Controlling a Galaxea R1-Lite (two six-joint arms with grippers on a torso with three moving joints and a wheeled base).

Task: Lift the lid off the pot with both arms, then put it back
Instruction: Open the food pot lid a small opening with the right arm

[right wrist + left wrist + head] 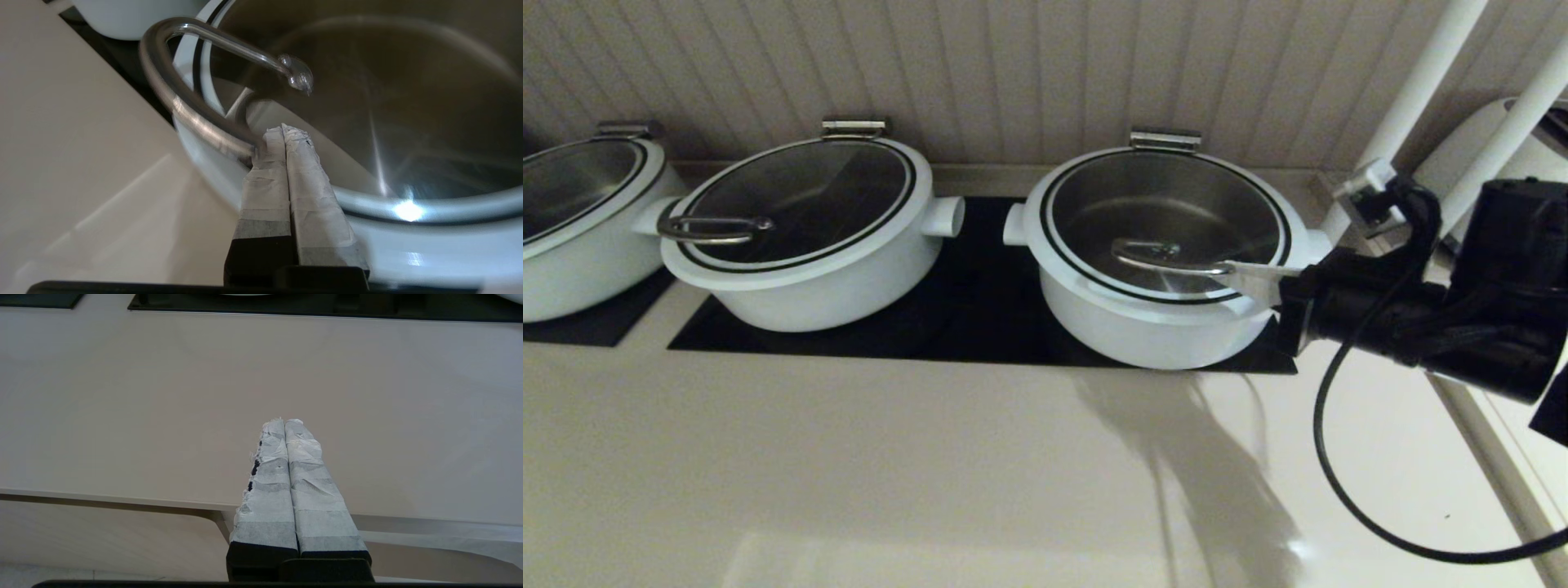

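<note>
The pot (pixel 1143 327) stands at the right of the black inset, white with stubby side knobs. The lid (pixel 1176 204) lies on it, with its steel hinge clip (pixel 1165 140) at the back. Its curved steel bar handle (pixel 1168 257) sits near the front of the glass. My right gripper (pixel 1232 269) reaches in from the right. It is shut, with its taped tips against the handle's right end. In the right wrist view the gripper (pixel 284 130) touches the handle (pixel 179 110) beside one finger, not between them. My left gripper (pixel 284 422) is shut and empty over bare counter, outside the head view.
A twin white pot (pixel 809 278) with a lid stands in the middle, and a third pot (pixel 572 261) at the far left. Both rest on black insets (pixel 980 310). The wall runs close behind. White poles (pixel 1413 98) rise at the back right. The beige counter (pixel 849 457) lies in front.
</note>
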